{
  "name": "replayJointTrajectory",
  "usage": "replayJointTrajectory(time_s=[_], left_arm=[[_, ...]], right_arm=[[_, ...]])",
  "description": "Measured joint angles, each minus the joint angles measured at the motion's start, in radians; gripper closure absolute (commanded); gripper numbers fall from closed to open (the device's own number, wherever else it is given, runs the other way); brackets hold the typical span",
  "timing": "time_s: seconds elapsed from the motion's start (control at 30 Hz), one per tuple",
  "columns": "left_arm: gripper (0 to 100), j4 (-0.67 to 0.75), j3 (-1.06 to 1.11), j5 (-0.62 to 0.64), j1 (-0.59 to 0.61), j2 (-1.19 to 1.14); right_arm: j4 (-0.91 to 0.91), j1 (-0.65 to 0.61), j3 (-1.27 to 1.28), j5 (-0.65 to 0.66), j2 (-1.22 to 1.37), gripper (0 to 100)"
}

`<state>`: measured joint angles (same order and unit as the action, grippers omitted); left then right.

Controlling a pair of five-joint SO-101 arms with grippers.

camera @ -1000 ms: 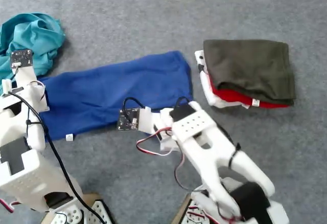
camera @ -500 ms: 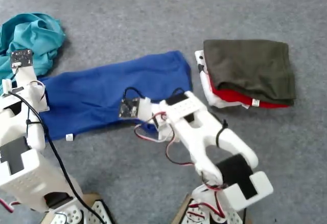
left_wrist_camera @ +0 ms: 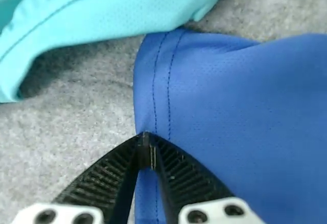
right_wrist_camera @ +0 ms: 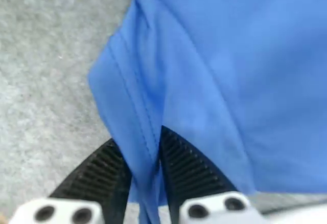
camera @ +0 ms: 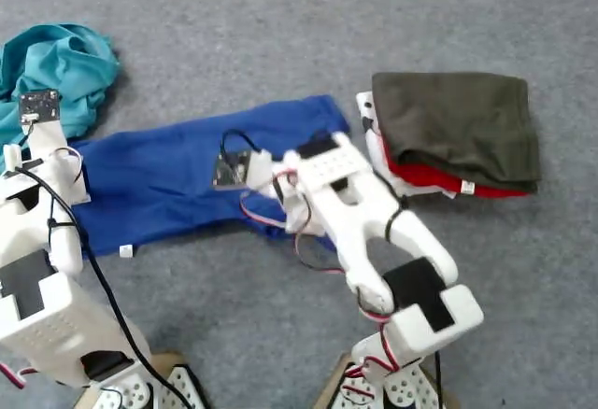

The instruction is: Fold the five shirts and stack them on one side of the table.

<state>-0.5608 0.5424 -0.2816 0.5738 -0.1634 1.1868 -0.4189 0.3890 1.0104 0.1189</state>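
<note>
Fabric of the blue shirt [camera: 168,171], spread on the worktop [camera: 280,45], is pinched twice: the left hand [left_wrist_camera: 145,155] grips its hem beside the teal shirt [camera: 56,63], the right hand [right_wrist_camera: 148,157] grips a raised fold. Folded shirts [camera: 458,133] sit stacked nearby.

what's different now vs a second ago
The right tool, open before, shifted slightly and shut on the near edge of the blue shirt. The left tool stayed clamped on the shirt's other end; the teal shirt and folded stack did not move.
</note>
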Motion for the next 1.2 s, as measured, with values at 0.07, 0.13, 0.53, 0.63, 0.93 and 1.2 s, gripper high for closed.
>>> replayJointTrajectory(time_s=[0.07, 0.13, 0.53, 0.63, 0.93, 1.2], left_arm=[[97, 0.0, 0.0, 0.0, 0.0, 0.0], [97, 0.0, 0.0, 0.0, 0.0, 0.0], [97, 0.0, 0.0, 0.0, 0.0, 0.0], [97, 0.0, 0.0, 0.0, 0.0, 0.0], [97, 0.0, 0.0, 0.0, 0.0, 0.0], [97, 0.0, 0.0, 0.0, 0.0, 0.0]], right_arm=[[0.069, 0.008, -0.117, 0.008, 0.044, 98.4], [0.143, 0.012, -0.241, 0.035, 0.109, 98.4], [0.483, 0.015, -1.054, 0.18, 0.651, 98.3], [0.514, 0.015, -1.25, 0.18, 0.772, 98.2], [0.571, 0.015, -1.544, 0.18, 0.941, 76.5], [0.571, 0.02, -1.551, 0.157, 0.895, 75.5]])
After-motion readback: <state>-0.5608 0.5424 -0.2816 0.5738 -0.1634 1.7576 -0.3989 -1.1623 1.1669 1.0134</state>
